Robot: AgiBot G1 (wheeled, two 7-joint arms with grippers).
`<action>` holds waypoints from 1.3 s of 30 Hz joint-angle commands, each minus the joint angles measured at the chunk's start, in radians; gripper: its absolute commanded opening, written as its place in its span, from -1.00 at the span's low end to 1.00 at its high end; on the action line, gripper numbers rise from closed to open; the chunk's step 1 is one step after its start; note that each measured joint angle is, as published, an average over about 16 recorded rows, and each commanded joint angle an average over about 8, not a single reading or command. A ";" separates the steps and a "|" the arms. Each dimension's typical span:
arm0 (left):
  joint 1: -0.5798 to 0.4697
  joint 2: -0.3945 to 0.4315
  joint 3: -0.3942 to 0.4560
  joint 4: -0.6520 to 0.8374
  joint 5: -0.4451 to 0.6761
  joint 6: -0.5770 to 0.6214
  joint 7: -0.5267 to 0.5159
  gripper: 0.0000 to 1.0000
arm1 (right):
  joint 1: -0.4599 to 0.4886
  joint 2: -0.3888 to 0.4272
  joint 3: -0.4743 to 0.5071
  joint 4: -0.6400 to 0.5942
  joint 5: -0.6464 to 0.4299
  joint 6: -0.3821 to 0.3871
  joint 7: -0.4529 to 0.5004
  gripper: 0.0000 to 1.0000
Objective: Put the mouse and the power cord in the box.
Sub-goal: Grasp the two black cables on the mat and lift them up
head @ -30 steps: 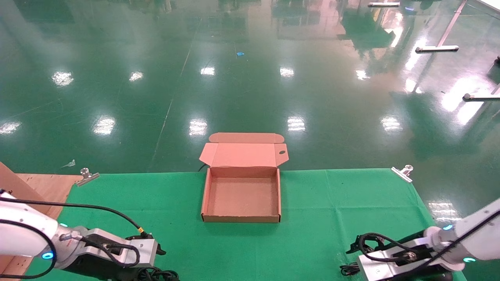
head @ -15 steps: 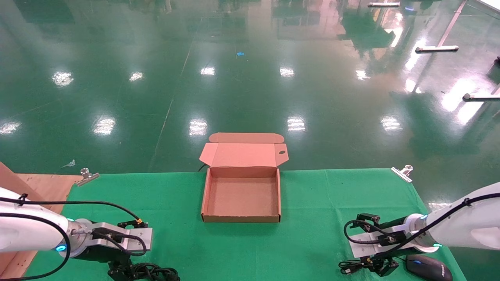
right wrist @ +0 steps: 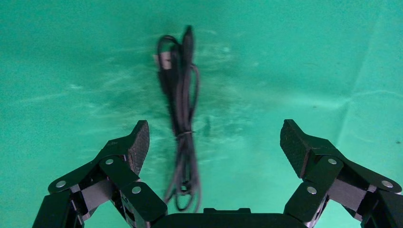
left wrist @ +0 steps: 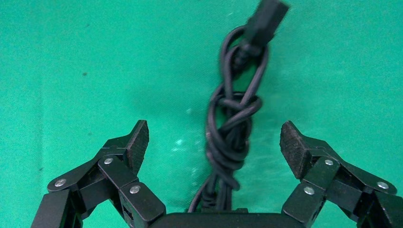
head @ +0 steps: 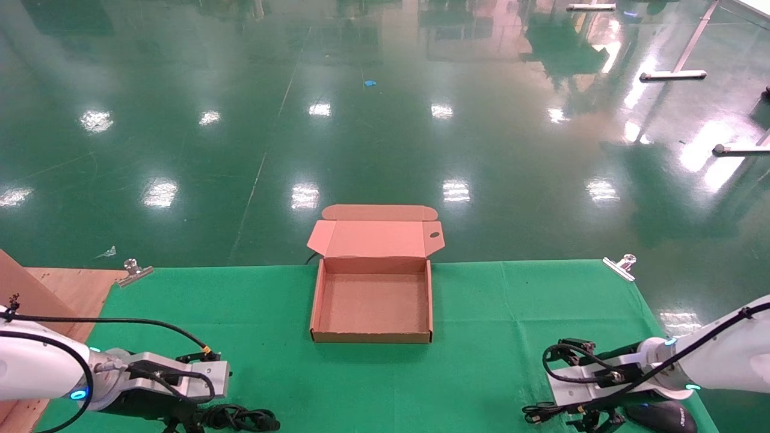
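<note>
We see the box (head: 372, 304) open and empty at the middle of the desk (head: 493, 337), lid flap folded back past the far edge. The desk has a green cloth over it.

The left claw (left wrist: 214, 147) hangs at the near left of the desk, fingers (left wrist: 135, 142) spread wide, nothing gripped. The power cord (left wrist: 233, 128) lies twisted on the cloth right between the two fingers, untouched by either, its plug end pointing away from the claw. In the head view we see the power cord (head: 237, 417) poking out from under the left arm at the near edge.

The right claw (right wrist: 214, 147) sits at the near right of the desk, also wide open and holding nothing. Between its fingers (right wrist: 297, 145) lies the mouse's thin bundled cable (right wrist: 183, 123), closer to one finger, flat on the cloth. The mouse (head: 660, 416) itself rests at the near right corner of the desk, just beside the right arm, partly hidden by it. Both mouse and cord are well apart from the box.
</note>
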 commanded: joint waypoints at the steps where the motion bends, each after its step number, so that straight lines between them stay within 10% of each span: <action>1: -0.003 -0.001 -0.002 0.006 -0.003 0.014 0.007 1.00 | 0.003 0.003 0.001 -0.008 0.002 -0.012 -0.008 1.00; 24: 0.012 0.025 -0.005 0.037 -0.007 -0.011 0.030 1.00 | -0.011 0.004 0.013 -0.040 0.019 -0.021 -0.040 0.97; 33: 0.016 0.028 -0.006 0.043 -0.009 -0.031 0.029 -0.92 | -0.016 0.002 0.020 -0.042 0.030 -0.004 -0.042 -0.91; 39: 0.014 0.027 -0.007 0.044 -0.010 -0.037 0.031 -1.00 | -0.016 0.000 0.020 -0.042 0.030 0.000 -0.047 -1.00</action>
